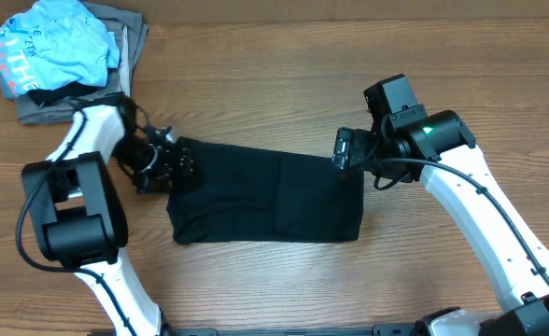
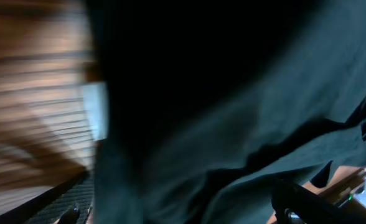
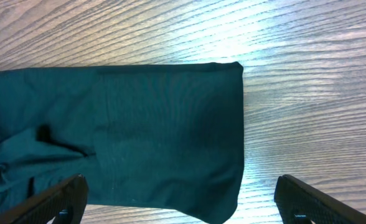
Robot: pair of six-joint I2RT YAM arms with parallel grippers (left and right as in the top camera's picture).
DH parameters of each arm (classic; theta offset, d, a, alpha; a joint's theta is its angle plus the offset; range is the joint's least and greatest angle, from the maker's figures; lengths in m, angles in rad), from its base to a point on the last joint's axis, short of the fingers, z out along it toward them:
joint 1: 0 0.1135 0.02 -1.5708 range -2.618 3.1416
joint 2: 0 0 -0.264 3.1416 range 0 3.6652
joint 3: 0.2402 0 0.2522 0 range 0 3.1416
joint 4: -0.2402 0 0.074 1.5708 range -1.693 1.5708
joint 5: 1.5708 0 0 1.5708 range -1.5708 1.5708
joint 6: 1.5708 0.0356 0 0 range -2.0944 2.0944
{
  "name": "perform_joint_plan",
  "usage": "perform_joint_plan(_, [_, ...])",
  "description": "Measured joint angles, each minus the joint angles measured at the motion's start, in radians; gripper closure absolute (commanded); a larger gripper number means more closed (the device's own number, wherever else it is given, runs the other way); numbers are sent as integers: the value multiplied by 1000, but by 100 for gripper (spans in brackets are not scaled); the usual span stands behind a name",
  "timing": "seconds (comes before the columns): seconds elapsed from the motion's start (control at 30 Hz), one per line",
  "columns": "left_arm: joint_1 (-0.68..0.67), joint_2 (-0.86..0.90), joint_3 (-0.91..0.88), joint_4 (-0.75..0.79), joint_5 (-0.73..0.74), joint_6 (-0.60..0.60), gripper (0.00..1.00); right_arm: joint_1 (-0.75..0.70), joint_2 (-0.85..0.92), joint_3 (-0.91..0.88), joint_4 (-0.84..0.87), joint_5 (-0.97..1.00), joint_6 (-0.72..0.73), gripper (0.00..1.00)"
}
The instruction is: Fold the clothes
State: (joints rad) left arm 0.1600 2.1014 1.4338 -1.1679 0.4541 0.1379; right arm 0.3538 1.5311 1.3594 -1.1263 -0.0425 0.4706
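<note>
Black garment (image 1: 270,196): folded into a long rectangle and lying flat at the middle of the table, between the two grippers. A faint crease crosses it near the centre.
Table (image 1: 284,56): wood grain, bare around the garment's right end.
Left gripper (image 1: 167,168): at the garment's left end, over its edge. From overhead it is dark on dark, and the fingers cannot be told from the cloth.
Left wrist view: heavily blurred. Dark cloth fills most of it, with a strip of wood at the left. The fingers cannot be made out (so whether they grip the cloth or stand apart cannot be told).
Right gripper (image 1: 342,149): at the garment's far right corner in the overhead view.
Right fingers (image 3: 58,199): two dark tips at the bottom corners of the right wrist view, spread wide above the cloth and partly cut off by the frame edge. They are well above the cloth.
Garment, right wrist view: looks dark teal (a lighting effect). The right edge and one square corner show plainly. The left part is rumpled and runs out of frame.
Blue shirt (image 1: 55,47): on top of a pile at the far left corner, with pale lettering too small to read.
Grey clothes (image 1: 130,37): under the shirt, clipped by the top of the frame. How many pieces there are cannot be counted.
</note>
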Motion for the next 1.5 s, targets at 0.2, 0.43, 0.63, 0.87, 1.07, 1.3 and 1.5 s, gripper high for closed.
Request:
perform_joint_plan(0.2, [-50,1,-23,21,2,-3,69,0,0,0,-6,3,-1,0])
perform_joint_plan(0.43, [-49,1,-26,18,-78,-108,96,0,0,0,-10,2,-1,0])
perform_joint_plan(0.63, [-49,2,6,-52,-234,-234,96,0,0,-4,-6,3,0,0])
perform_joint_plan(0.87, [-49,11,237,-253,-446,-362,96,0,0,-57,43,3,0,0])
perform_joint_plan(1.07, [-64,10,458,-384,-492,-424,96,0,25,-152,183,-49,0,0])
perform_joint_plan(1.3, [-193,10,550,-445,-444,-439,96,0,48,-262,320,-118,-1,0])
perform_joint_plan(1.5, [-385,11,551,-439,-402,-455,96,0,60,-305,342,-151,0,0])
